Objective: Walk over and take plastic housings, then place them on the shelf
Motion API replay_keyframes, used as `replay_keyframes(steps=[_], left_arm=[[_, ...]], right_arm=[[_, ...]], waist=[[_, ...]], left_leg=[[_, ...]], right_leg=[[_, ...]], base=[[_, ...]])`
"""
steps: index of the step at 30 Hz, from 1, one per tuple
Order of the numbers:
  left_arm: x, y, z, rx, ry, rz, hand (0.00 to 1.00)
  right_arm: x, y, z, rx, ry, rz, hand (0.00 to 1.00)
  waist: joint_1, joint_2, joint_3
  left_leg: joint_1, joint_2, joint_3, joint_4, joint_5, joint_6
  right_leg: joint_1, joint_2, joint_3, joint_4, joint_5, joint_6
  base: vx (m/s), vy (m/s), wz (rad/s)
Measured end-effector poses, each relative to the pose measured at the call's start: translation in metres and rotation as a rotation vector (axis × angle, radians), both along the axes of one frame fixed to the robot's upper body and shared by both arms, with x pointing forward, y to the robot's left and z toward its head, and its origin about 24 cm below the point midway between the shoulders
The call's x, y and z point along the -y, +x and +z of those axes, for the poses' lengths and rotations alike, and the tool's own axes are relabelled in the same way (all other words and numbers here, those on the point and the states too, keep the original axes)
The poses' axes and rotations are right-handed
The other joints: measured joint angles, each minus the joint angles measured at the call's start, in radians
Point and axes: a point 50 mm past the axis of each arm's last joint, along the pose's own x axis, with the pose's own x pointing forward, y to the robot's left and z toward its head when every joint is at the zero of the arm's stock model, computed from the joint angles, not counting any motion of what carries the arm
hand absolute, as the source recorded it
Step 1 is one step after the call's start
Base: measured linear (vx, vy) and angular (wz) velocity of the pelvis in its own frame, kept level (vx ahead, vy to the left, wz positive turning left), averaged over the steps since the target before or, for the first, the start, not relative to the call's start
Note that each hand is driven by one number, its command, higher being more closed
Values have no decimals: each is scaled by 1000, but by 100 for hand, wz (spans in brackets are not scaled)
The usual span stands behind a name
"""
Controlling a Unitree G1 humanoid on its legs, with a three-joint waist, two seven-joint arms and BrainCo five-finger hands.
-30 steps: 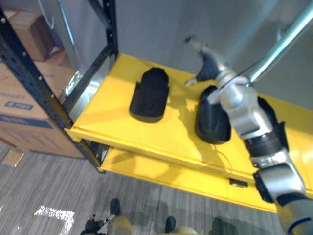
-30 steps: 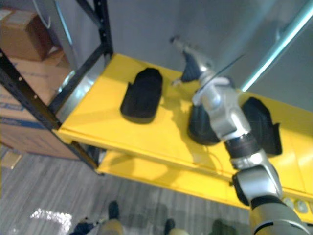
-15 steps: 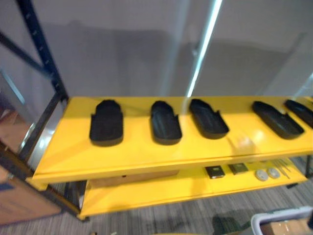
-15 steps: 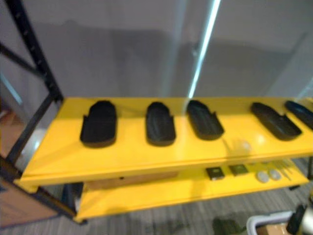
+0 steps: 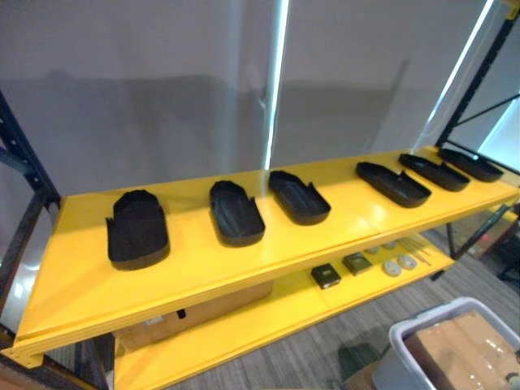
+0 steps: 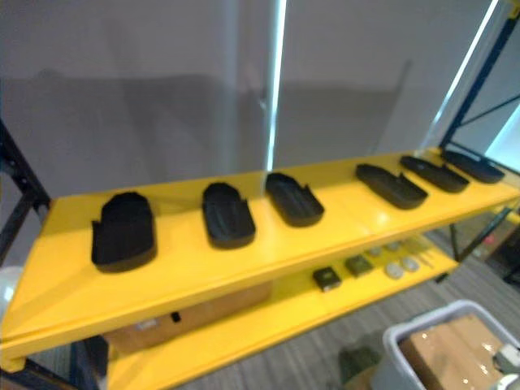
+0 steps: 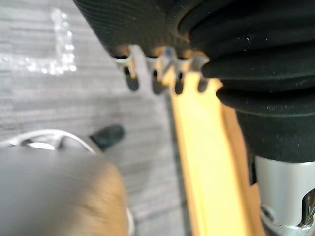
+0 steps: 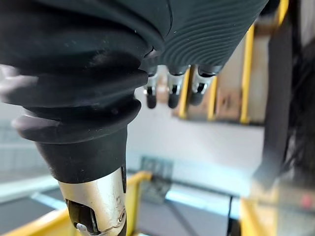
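Upper shelf board (image 5: 203,268), yellow, runs across the head views between dark rack uprights (image 5: 23,158). Six black plastic housings (image 5: 236,213) lie on it in a row, apart from one another.

- Leftmost housing (image 5: 136,230): broad, rounded, near the left end of the board.
- Second and third housing (image 5: 299,197): close neighbours at mid-board, open sides up, not touching.
- Fourth housing (image 5: 393,183), fifth housing (image 5: 433,171) and sixth housing (image 5: 471,164): narrower-looking, angled, strung out toward the right end.

Lower shelf (image 5: 268,321), also yellow. Two small dark square parts (image 5: 326,276) and a few pale round discs (image 5: 393,267) lie on its right half. A cardboard box (image 5: 199,313) sits tucked under the upper board further left.

On the floor at lower right stands a grey bin (image 5: 406,337) with brown contents; what these are cannot be told.

Left hand (image 7: 156,78): in its wrist view the fingers (image 7: 131,79) hang loose in a row below the dark ribbed cover, with nothing between them. Grey floor and a yellow shelf edge (image 7: 202,162) show beyond.

Right hand (image 8: 171,91): fingers (image 8: 150,96) likewise relaxed and empty, thumb apart.
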Motion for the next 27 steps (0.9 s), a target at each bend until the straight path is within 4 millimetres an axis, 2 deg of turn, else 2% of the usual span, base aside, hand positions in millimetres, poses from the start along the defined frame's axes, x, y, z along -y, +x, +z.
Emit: replay_keyframes(steps=[2, 4, 5, 7, 8, 10, 11, 13, 14, 17, 19, 20, 22, 24, 27], left_arm=[[1, -6, 0, -14, -2, 3, 0], [1, -19, -1, -48, -4, 12, 0], [0, -21, 0, -53, -2, 13, 0], [-2, -23, 0, -59, 4, 11, 0], [-3, -23, 0, -59, 5, 10, 0], [-4, -24, 1, -61, 9, 2, 0], [-3, -23, 1, -59, 8, -3, 0], [-1, -19, 0, -50, 2, -33, 0], [0, -18, 0, -47, 2, -47, 0], [4, -7, -1, -23, -9, -85, 0], [8, -4, -2, -17, -23, -95, 0], [10, 2, -2, -1, -33, -102, 0], [14, 11, -3, 16, -42, -124, 0], [18, 18, -3, 31, -52, -143, 0], [22, 24, -3, 46, -60, -148, 0]], right_arm=[[-10, 17, 13, 99, -18, 95, 0], [-38, 45, 40, 246, -52, 315, 0], [-47, 51, 46, 278, -57, 380, 0], [-78, 74, 66, 373, -74, 601, 0], [-86, 79, 69, 390, -76, 653, 0], [-111, 104, 79, 426, -50, 838, 0], [-117, 109, 81, 429, -49, 877, 0], [-140, 129, 91, 420, -40, 1018, 0], [-146, 133, 92, 419, -37, 1050, 0], [-172, 151, 101, 402, -16, 1166, 0], [-188, 163, 107, 369, -29, 1217, 0], [-199, 176, 108, 311, -35, 1225, 0], [-203, 185, 108, 262, -39, 1208, 0], [-206, 195, 106, 205, -38, 1177, 0], [-207, 206, 100, 146, 3, 1112, 0]], waist=[[2, -4, -2], [11, -2, 1], [13, -6, 2], [27, -19, 1], [30, -25, 3], [39, -36, 2], [45, -35, 2], [62, -24, 4], [63, -21, 5], [94, -1, 19], [94, 18, 35], [105, 31, 44], [116, 41, 68], [139, 59, 89], [143, 82, 111]], left_leg=[[-4, -13, -1, 1, 4, 2], [-8, -20, -1, 0, 0, 27], [-6, -23, -2, 0, -1, 28], [-4, -31, -13, 0, -2, 30], [-4, -35, -21, 0, -2, 29], [-4, -34, -33, 0, 3, 24], [-4, -34, -36, 0, 3, 24], [-6, -34, -51, 0, 3, 24], [-7, -33, -55, 0, 3, 24], [-8, -27, -63, 1, 8, 29], [-11, -27, -85, 1, 12, 31], [-20, -26, -95, 1, 14, 31], [-22, -25, -113, 1, 18, 33], [-24, -25, -117, 1, 19, 33], [-42, -26, -158, 1, 27, 34]], right_leg=[[-13, -19, -1, 0, -7, -10], [-12, -23, -3, 1, -7, -10], [-12, -27, -5, 5, -7, -10], [-12, -35, -17, 27, -7, -10], [-13, -36, -20, 31, -7, -10], [-15, -33, -25, 43, -7, -10], [-15, -33, -26, 45, -7, -10], [-11, -34, -41, 48, -3, -4], [-10, -35, -47, 49, -1, -2], [-6, -31, -56, 46, 5, 14], [11, -33, -80, 34, 8, 24], [13, -33, -93, 29, 13, 32], [27, -33, -109, 22, 15, 35], [32, -34, -114, 14, 22, 47], [44, -36, -156, 9, 20, 58]], base=[[41, 58, 1], [16, 14, -3], [24, 26, 8], [32, 27, 13], [30, 7, 21], [43, -8, 17], [47, -16, 9], [53, -15, 14], [61, -18, 12], [54, -23, 8], [36, -19, 25], [22, -17, 27], [15, -16, 23], [7, -13, 15], [10, -15, 32]])
